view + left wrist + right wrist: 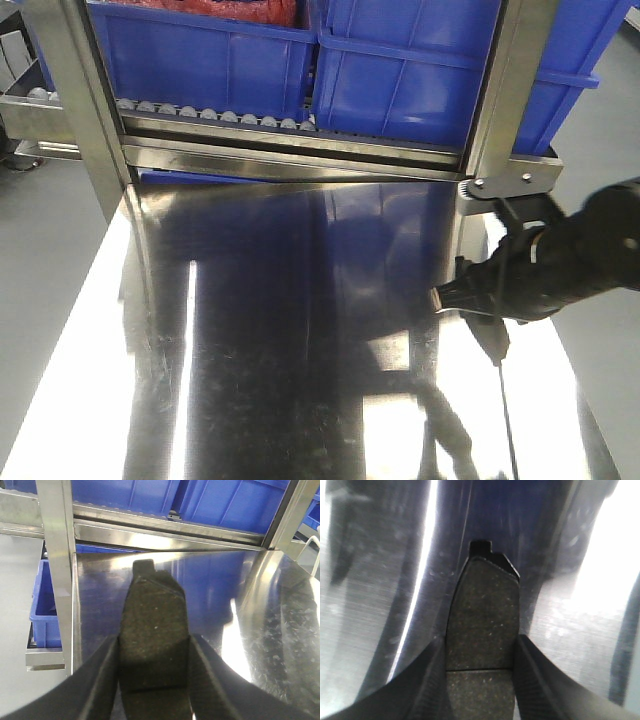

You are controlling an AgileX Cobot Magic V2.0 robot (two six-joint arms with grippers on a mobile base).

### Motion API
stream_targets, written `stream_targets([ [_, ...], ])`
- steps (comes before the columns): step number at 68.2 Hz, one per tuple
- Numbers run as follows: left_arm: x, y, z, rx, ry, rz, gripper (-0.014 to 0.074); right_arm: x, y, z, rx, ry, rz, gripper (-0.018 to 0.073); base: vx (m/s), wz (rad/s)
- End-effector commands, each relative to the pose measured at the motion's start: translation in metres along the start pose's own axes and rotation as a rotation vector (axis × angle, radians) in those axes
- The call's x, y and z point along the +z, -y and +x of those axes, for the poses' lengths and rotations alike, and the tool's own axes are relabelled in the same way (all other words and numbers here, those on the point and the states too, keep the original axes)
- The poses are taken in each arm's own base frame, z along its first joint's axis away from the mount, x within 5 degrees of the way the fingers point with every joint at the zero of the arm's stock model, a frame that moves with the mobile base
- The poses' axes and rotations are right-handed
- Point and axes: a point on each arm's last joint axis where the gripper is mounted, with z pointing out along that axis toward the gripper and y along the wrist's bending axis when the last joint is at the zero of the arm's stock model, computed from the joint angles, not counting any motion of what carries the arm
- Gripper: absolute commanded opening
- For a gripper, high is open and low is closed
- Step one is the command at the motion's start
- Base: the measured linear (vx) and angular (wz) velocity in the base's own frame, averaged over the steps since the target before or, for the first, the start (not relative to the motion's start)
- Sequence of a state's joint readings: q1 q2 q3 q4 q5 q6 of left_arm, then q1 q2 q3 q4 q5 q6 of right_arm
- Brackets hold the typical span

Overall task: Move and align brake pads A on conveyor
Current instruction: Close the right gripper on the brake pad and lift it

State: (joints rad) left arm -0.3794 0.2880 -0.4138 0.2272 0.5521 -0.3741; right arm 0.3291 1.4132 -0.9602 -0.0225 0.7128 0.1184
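Front-facing view, reflective steel table (250, 350), left gripper (154, 640) and right gripper (479, 641) each clamping a brake pad (152, 605)

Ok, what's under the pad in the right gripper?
Only the shiny steel table shows around the brake pad. The spot directly beneath it is covered, but the pad is held clear of the table.

Shiny steel table (250, 380), blue bins (400, 80)

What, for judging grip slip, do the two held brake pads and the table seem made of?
The left brake pad and right brake pad: dark, matte, grainy friction composite, probably; pale specks show. The table: polished steel, likely; mirror reflections and fine scratches.
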Motion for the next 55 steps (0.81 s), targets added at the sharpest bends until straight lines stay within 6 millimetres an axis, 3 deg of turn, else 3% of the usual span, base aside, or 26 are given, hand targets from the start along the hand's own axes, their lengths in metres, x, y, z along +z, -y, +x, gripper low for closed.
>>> stream_targets([
  [1, -0.004, 0.004, -0.016, 0.007, 0.107, 0.032, -0.0006, -0.036, 0.001, 0.002, -0.048, 0.186, -0.007, 0.0014, 0.00, 0.00],
  [23, -0.004, 0.004, -0.016, 0.007, 0.107, 0.032, -0.0006, -0.091, 0.009, 0.071, -0.060, 0.503, -0.026, 0.0014, 0.00, 0.00],
  [41, -0.004, 0.004, -0.016, 0.007, 0.107, 0.032, -0.0006, -0.108, 0.017, 0.132, -0.076, 0.656, -0.016, 0.0014, 0.00, 0.00],
  [55, -0.004, 0.004, -0.016, 0.007, 0.107, 0.032, -0.0006, -0.120, 0.019, 0.154, -0.079, 0.794, -0.020, 0.0014, 0.00, 0.00],
])
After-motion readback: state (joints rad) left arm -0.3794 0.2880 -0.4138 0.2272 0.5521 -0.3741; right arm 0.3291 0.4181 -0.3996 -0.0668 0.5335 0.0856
